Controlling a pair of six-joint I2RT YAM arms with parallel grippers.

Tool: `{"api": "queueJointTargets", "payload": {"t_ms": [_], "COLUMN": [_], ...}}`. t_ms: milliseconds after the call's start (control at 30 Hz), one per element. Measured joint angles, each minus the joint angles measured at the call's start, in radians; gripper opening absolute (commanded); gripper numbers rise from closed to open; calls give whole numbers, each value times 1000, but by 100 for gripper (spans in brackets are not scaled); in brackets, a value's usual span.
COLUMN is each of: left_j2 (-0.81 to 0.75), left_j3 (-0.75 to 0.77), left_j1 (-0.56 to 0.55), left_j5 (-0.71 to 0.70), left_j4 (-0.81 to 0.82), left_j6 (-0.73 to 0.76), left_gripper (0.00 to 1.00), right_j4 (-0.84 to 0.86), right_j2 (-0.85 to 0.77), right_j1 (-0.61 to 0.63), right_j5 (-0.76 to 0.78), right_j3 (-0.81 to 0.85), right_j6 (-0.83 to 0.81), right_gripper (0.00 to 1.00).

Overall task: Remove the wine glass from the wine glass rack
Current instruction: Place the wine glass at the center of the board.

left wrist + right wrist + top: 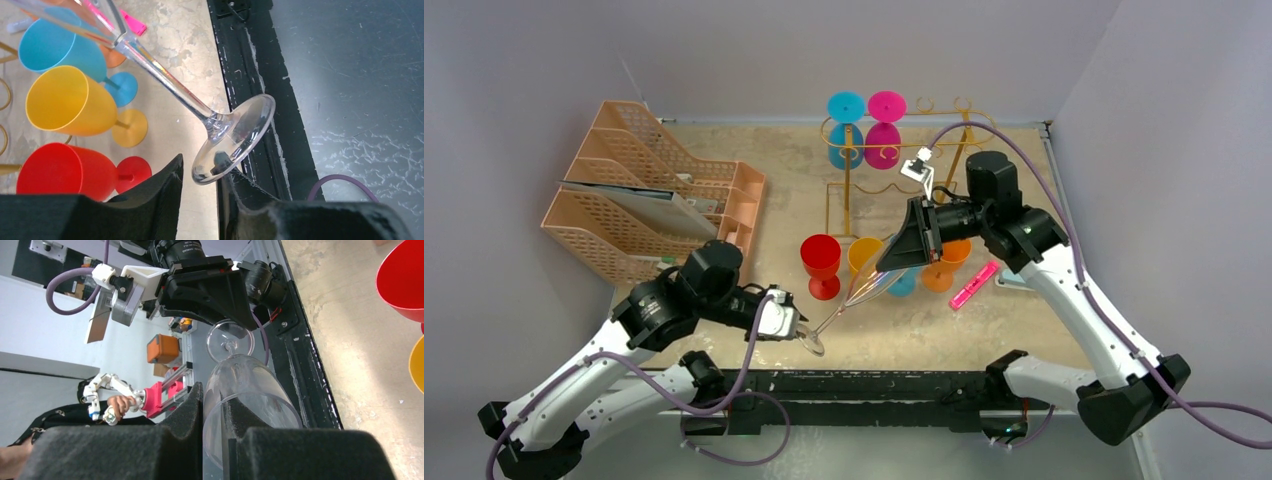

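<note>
The left gripper has its fingers slightly apart around the foot of the clear wine glass; I cannot tell whether they nip it. The glass hangs tilted over the table, its bowl rim pinched by the right gripper, at 6 o'clock from the gold wine glass rack.

We lose the bowl of the wine glass past the left wrist view's edge at 11 o'clock and part of its rim behind the right gripper's fingers in the right wrist view, while from above the right gripper hides most of the blue cup.
</note>
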Motion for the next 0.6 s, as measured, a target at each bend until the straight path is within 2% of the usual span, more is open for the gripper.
{"api": "queueJointTargets", "payload": {"t_ms": [67, 100, 200, 300, 433, 600], "left_j2": [-1, -2, -2, 0, 0, -5], "left_j3": [-2, -2, -3, -3, -3, -3], "left_j1": [0, 0, 1, 2, 6, 7], "left_j5": [-17, -22, -34, -45, -56, -60], "left_j4": [6, 11, 34, 49, 63, 65], "left_j6": [-12, -15, -22, -29, -36, -40], "left_gripper": [38, 45, 54, 68, 76, 80], "right_j4": [-19, -24, -37, -48, -88, -147], "right_j2": [-7, -9, -23, -32, -32, -32], "right_j1": [8, 10, 18, 24, 31, 34], "right_j5": [19, 24, 38, 47, 75, 141], "right_j3": [13, 18, 25, 30, 39, 56], "right_j6": [-18, -26, -42, -53, -73, -114], "right_gripper": [0, 0, 0, 0, 0, 0]}}
